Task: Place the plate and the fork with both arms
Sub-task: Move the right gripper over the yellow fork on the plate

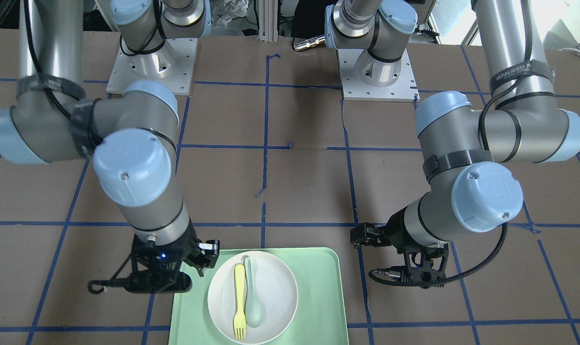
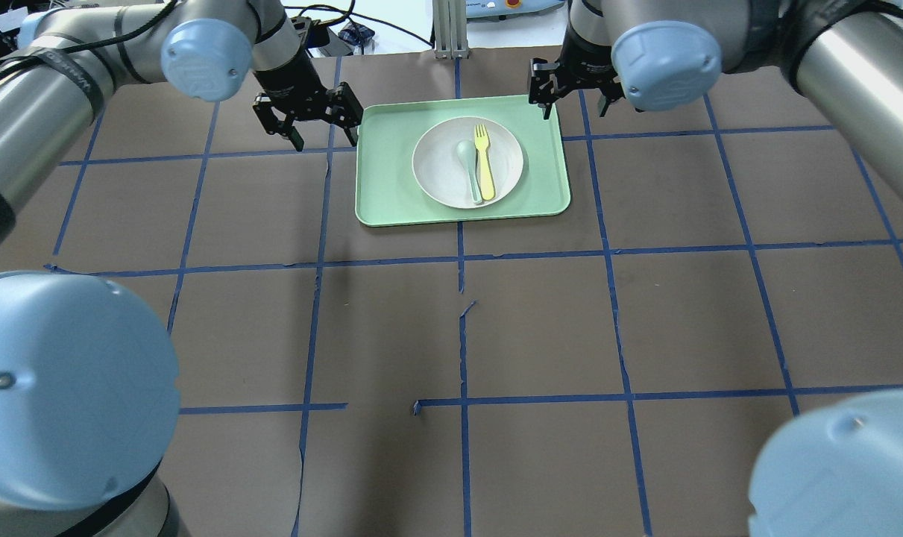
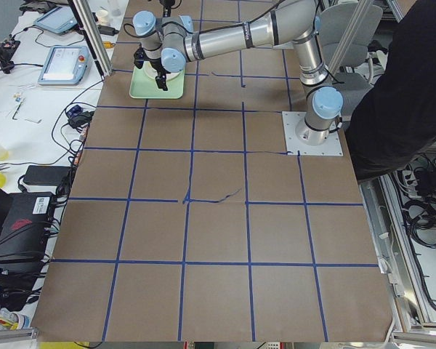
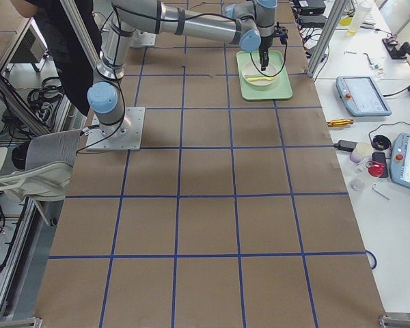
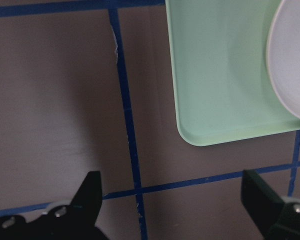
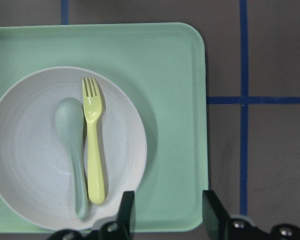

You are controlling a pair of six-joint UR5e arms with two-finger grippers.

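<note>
**Risk: spoon grabbed with the fork**

Overhead: yellow-green plastic fork (image 2: 485, 160) lay just beside grey-green spoon (image 2: 470, 168) on round off-white plate (image 2: 438, 160), on mint-green tray (image 2: 384, 186); a pinch could catch both.
Left wrist: left gripper (image 5: 170, 185) spread, empty, off-tray.
Right wrist: right gripper (image 6: 169, 210) spread, empty, over tray rim; might clip it.
</note>
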